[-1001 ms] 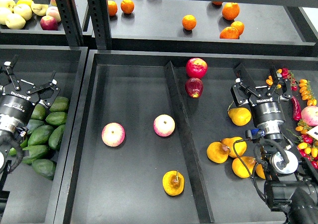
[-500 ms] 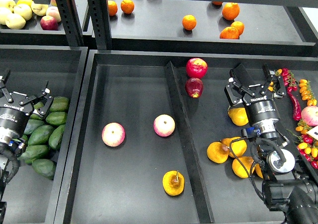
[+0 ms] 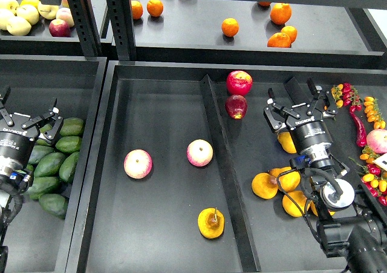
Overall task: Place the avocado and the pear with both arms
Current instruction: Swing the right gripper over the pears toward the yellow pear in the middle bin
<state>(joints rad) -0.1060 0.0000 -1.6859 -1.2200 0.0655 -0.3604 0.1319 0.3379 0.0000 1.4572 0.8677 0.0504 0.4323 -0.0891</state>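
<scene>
Several green avocados (image 3: pixel 57 161) lie piled in the left tray, the darkest at the front (image 3: pixel 53 204). My left gripper (image 3: pixel 28 108) is open and empty, just above and left of the pile. A squat yellow-orange pear (image 3: pixel 211 223) with a brown stem and a bruised patch lies in the middle tray near its front. More yellow pears (image 3: pixel 266 185) lie in the right compartment. My right gripper (image 3: pixel 298 103) is open and empty, above one of these pears (image 3: pixel 286 141), which its body partly hides.
Two pink-yellow apples (image 3: pixel 138 163) (image 3: pixel 199 152) lie in the middle tray. Two red apples (image 3: pixel 239 82) sit behind a divider (image 3: pixel 221 158). Oranges (image 3: pixel 230 26) are on the back shelf, pale fruit (image 3: pixel 18 16) at the back left, peppers (image 3: pixel 363 118) at the far right.
My left gripper has dropped lower and moved left beside the avocado pile. My right gripper has moved left over the pears. Both stay open. No fruit has moved.
</scene>
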